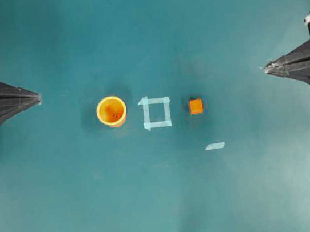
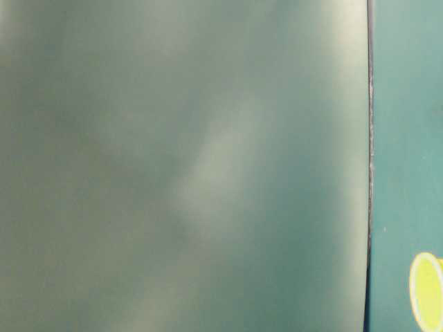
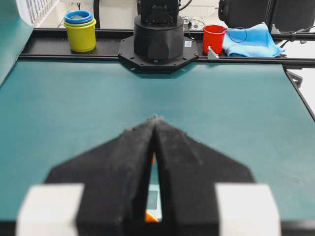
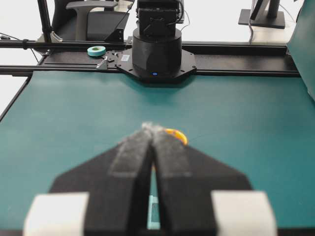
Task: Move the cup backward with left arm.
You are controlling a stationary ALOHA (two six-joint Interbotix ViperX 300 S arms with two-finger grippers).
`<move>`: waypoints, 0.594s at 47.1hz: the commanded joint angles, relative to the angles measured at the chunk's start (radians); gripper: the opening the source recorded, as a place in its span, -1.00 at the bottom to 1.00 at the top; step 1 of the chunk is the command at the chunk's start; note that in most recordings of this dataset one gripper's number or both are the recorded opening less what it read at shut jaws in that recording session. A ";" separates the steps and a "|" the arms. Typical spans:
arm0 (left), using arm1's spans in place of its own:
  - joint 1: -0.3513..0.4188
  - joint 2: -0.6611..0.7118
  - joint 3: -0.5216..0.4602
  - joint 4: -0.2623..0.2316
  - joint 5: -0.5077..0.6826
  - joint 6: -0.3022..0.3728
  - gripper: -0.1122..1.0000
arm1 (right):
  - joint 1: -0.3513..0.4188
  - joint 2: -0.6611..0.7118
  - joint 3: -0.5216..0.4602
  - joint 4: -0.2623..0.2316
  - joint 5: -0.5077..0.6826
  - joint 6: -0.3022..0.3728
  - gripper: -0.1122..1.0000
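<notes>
The orange-yellow cup [image 1: 111, 111] stands upright on the teal table, left of a pale tape square [image 1: 156, 112]. Its yellow rim [image 2: 426, 289] peeks in at the lower right of the table-level view, and a sliver of the cup [image 4: 177, 135] shows past the right gripper's tips. My left gripper [image 1: 38, 98] is shut with nothing in it, at the left edge, well apart from the cup. In the left wrist view the left gripper [image 3: 155, 119] has its tips touching. My right gripper [image 1: 265, 68] sits shut at the right edge, seen closed as the right gripper [image 4: 150, 127] in its wrist view.
A small orange cube [image 1: 196, 106] lies right of the tape square, with a loose tape strip [image 1: 215, 146] below it. Stacked cups [image 3: 80, 31], a red cup [image 3: 214, 38] and a blue cloth [image 3: 251, 41] sit beyond the table's far side. A blurred surface fills most of the table-level view.
</notes>
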 commanded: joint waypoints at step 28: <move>-0.006 0.011 -0.015 0.000 0.063 -0.015 -0.79 | 0.005 0.044 -0.064 0.002 0.005 0.009 -0.81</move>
